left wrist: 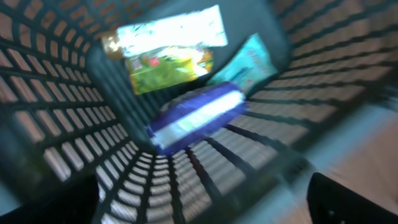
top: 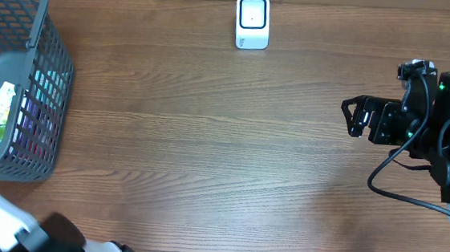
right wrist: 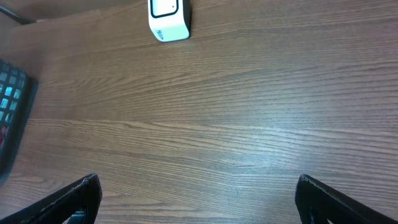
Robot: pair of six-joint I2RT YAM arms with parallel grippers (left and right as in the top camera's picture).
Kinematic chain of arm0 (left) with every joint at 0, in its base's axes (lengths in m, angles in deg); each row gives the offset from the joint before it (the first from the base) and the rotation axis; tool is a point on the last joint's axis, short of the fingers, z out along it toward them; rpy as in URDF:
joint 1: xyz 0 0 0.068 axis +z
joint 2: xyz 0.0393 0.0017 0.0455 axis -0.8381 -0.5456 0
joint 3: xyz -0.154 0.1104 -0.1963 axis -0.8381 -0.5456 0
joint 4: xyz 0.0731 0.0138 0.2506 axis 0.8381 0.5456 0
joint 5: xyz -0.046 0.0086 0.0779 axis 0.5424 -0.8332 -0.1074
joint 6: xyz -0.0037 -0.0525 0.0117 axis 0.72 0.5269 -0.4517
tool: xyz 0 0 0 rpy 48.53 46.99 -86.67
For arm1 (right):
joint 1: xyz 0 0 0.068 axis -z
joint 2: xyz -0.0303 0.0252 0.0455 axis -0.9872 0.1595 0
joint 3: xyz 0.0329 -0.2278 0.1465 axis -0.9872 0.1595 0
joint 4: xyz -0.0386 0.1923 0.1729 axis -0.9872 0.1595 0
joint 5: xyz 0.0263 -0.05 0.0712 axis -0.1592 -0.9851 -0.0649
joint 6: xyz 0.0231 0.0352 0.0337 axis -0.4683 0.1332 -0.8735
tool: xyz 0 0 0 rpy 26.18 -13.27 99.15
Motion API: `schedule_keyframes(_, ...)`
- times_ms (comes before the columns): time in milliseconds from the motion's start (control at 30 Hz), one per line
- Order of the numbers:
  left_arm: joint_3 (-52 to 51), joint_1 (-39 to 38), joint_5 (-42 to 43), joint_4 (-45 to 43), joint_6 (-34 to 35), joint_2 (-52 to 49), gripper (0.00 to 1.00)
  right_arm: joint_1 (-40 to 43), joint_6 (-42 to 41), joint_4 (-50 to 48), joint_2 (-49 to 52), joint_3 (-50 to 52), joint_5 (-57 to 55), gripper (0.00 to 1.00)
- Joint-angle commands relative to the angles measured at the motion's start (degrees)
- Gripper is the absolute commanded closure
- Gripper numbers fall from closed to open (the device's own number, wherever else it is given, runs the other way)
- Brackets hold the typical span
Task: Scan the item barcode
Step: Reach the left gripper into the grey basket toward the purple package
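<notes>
The left gripper (left wrist: 205, 202) is pointed into the basket (top: 51, 80) at left, jaws apart, empty. The right gripper (top: 353, 117) is held at right, jaws apart, empty.

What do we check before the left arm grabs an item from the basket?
1. Left gripper open, nothing between the fingers: ok.
2. Left gripper over the basket, wrist camera looking in at the items: ok.
3. Target exposed: the purple packet lies uncovered mid-basket, next to the green packet: ok.
4. Barcode side of the packet: cannot tell, the wrist view is blurred.
5. Scanner standing at the far table edge, nothing on it: ok.
6. Right gripper open, empty, well away from basket and scanner: ok.
</notes>
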Motion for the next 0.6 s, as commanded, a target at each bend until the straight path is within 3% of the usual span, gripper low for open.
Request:
schedule_keyframes(0,0.7,0.0,-3.8,-0.8,1.1,-5.6,0.06,-0.2,-0.1,0.4,-0.4,-1.5,0.5,0.0)
schedule_keyframes(67,0.7,0.0,-3.0,-0.9,0.6,-8.1,0.07,-0.2,-0.1,0.9,-0.4,-1.5,0.5,0.0)
schedule_keyframes(133,0.7,-0.1,4.3,-0.9,-7.6,-12.7,0.09,-0.2,-0.2,1.1,-0.4,-1.5,0.5,0.0)
schedule_keyframes(200,0.7,-0.1,7.1,0.2,-11.2,-15.0,0.09,-0.2,-0.2,1.0,-0.3,-1.5,0.5,0.0)
schedule_keyframes(400,0.7,-0.2,6.9,1.0,-13.6,-20.9,0.09,-0.2,-0.2,2.2,0.6,-1.5,0.5,0.0)
schedule_keyframes(567,0.7,-1.3,7.1,1.6,-15.5,-25.4,0.16,-0.2,-0.2,3.0,2.1,-1.5,0.5,0.0)
